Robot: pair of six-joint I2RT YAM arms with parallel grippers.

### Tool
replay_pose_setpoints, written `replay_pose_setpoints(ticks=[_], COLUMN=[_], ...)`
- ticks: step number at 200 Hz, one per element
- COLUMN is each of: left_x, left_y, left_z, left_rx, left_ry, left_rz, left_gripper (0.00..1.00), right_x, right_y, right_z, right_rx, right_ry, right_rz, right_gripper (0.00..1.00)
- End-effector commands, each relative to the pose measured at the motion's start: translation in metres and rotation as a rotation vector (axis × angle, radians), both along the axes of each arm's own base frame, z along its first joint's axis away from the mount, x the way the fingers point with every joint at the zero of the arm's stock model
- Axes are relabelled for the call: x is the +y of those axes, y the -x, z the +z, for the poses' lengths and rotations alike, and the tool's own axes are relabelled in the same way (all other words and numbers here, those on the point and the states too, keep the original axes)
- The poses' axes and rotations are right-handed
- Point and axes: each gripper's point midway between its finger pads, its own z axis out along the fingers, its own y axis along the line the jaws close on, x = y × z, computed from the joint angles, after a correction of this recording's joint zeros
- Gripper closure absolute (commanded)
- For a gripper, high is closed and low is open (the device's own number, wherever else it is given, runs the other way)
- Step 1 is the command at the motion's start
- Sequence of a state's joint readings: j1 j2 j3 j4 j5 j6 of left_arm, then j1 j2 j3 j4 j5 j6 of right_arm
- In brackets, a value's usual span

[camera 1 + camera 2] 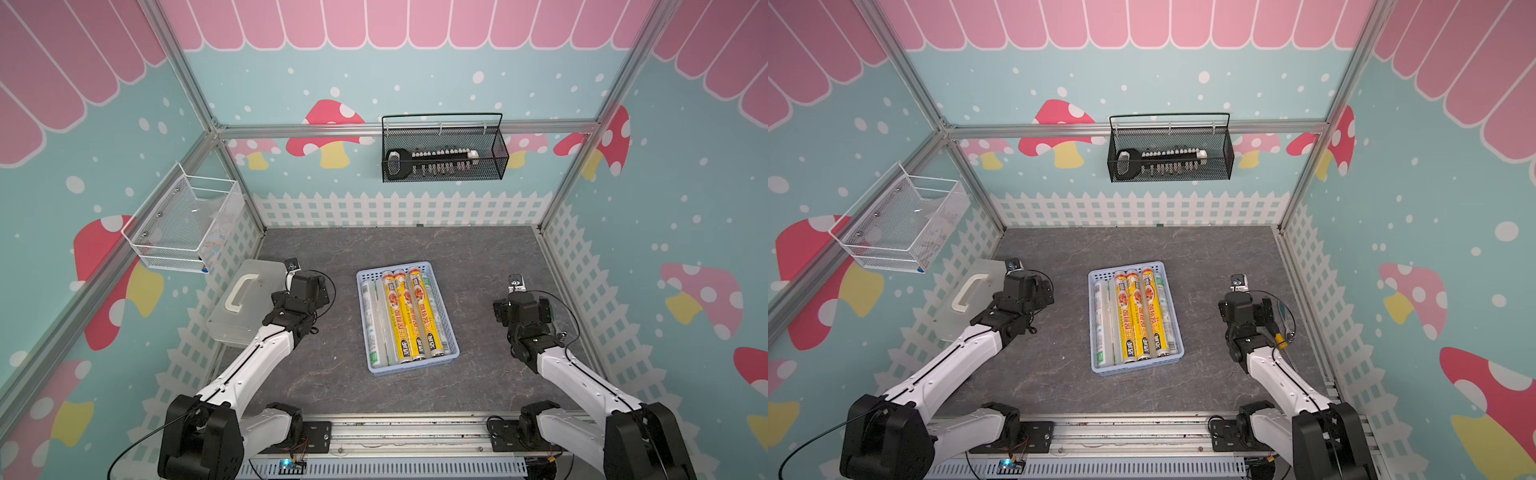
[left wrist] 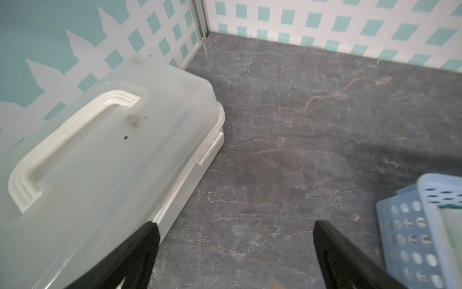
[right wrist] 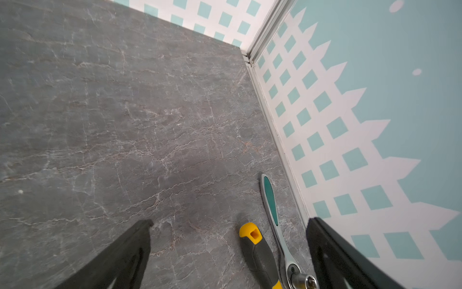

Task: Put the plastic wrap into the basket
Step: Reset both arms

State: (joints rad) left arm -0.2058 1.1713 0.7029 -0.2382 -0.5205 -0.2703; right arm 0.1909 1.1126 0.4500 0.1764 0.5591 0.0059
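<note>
Tabletop [image 1: 478, 257]: the basket [image 1: 411, 368] sits at ctr, b/w the two arms, long side running roughly away from the robot base. The plastic wrap [image 1: 409, 316] lies inside it, rolls packed side by side, parallel to the long walls. Yellow ones are toward the right, white/clear ones on the left. No roll shows outside the basket in any view.

Left tool [image 2: 235, 225] is the nearer one, w/ the basket just off to its right and a cloudy lidded box [image 2: 100, 150] on its other side. Jaws are wide, nothing b/w them, over bare tabletop.

Right tool [image 3: 230, 221] is well apart from the basket, by the right wall. It's also wide and empty, above a screwdriver [image 3: 260, 255] and a ratchet wrench [image 3: 271, 200].

Judgement: no wrap left to fetch, task prob. done.
</note>
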Motion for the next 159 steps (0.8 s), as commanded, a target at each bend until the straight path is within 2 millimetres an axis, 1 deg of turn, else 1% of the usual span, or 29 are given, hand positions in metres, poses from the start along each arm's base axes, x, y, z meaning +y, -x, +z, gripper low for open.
replay_pose_setpoints(ticks=[1, 15, 34, 41, 44, 48, 56, 65, 74, 80, 86, 90, 93, 97, 106, 114, 127, 137, 148, 159], left_x=[0.001, -0.005, -0.011, -0.012, -0.013, -0.015, -0.015, -0.013, -0.015, -0.015, -0.016, -0.013, -0.017, -0.017, -0.015, -0.013, -0.005, 0.0, 0.002, 0.003], left_y=[-0.008, -0.013, -0.022, -0.025, -0.026, -0.029, -0.034, -0.038, -0.042, -0.046, -0.049, -0.052, -0.055, -0.058, -0.063, -0.066, -0.064, -0.062, -0.059, -0.059], left_z=[0.007, 0.003, 0.003, 0.002, 0.002, 0.0, -0.004, -0.01, -0.016, -0.016, -0.017, -0.016, -0.017, -0.019, -0.028, -0.032, -0.038, -0.039, -0.04, -0.04], left_rx=[-0.091, -0.155, -0.249, -0.261, -0.265, -0.269, -0.284, -0.294, -0.297, -0.309, -0.305, -0.312, -0.317, -0.32, -0.3, -0.311, -0.307, -0.343, -0.357, -0.345], left_ry=[-0.073, -0.09, -0.105, -0.103, -0.101, -0.097, -0.088, -0.09, -0.098, -0.106, -0.105, -0.098, -0.073, -0.053, -0.028, -0.013, 0.034, 0.038, 0.034, 0.039], left_rz=[-0.067, -0.129, -0.182, -0.197, -0.203, -0.213, -0.221, -0.217, -0.228, -0.233, -0.241, -0.231, -0.255, -0.268, -0.278, -0.279, -0.269, -0.245, -0.235, -0.226], left_gripper=[0.01, 0.01, 0.01, 0.01, 0.01, 0.01, 0.01, 0.01, 0.01, 0.01, 0.01, 0.01, 0.01, 0.01, 0.01, 0.01, 0.01, 0.01, 0.01, 0.01], right_x=[0.012, 0.012, 0.01, 0.009, 0.009, 0.01, 0.012, 0.01, 0.01, 0.011, 0.013, 0.015, 0.018, 0.021, 0.027, 0.026, 0.027, 0.028, 0.028, 0.028], right_y=[-0.024, -0.03, -0.039, -0.045, -0.045, -0.047, -0.05, -0.054, -0.055, -0.057, -0.058, -0.058, -0.057, -0.058, -0.057, -0.057, -0.059, -0.061, -0.06, -0.062], right_z=[0.01, 0.002, -0.012, -0.01, -0.014, -0.014, -0.012, -0.011, -0.013, -0.015, -0.017, -0.019, -0.022, -0.02, -0.024, -0.026, -0.031, -0.032, -0.033, -0.032], right_rx=[-0.092, -0.109, -0.117, -0.121, -0.094, -0.09, -0.117, -0.14, -0.136, -0.147, -0.163, -0.177, -0.18, -0.204, -0.196, -0.197, -0.194, -0.203, -0.176, -0.195], right_ry=[-0.06, -0.078, -0.103, -0.112, -0.12, -0.124, -0.126, -0.162, -0.19, -0.202, -0.209, -0.21, -0.212, -0.207, -0.209, -0.208, -0.207, -0.197, -0.197, -0.19], right_rz=[0.095, 0.116, 0.139, 0.139, 0.141, 0.153, 0.179, 0.181, 0.187, 0.197, 0.214, 0.226, 0.244, 0.27, 0.304, 0.299, 0.301, 0.305, 0.299, 0.3], right_gripper=[0.01, 0.01, 0.01, 0.01, 0.01, 0.01, 0.01, 0.01, 0.01, 0.01, 0.01, 0.01, 0.01, 0.01, 0.01, 0.01, 0.01, 0.01, 0.01, 0.01])
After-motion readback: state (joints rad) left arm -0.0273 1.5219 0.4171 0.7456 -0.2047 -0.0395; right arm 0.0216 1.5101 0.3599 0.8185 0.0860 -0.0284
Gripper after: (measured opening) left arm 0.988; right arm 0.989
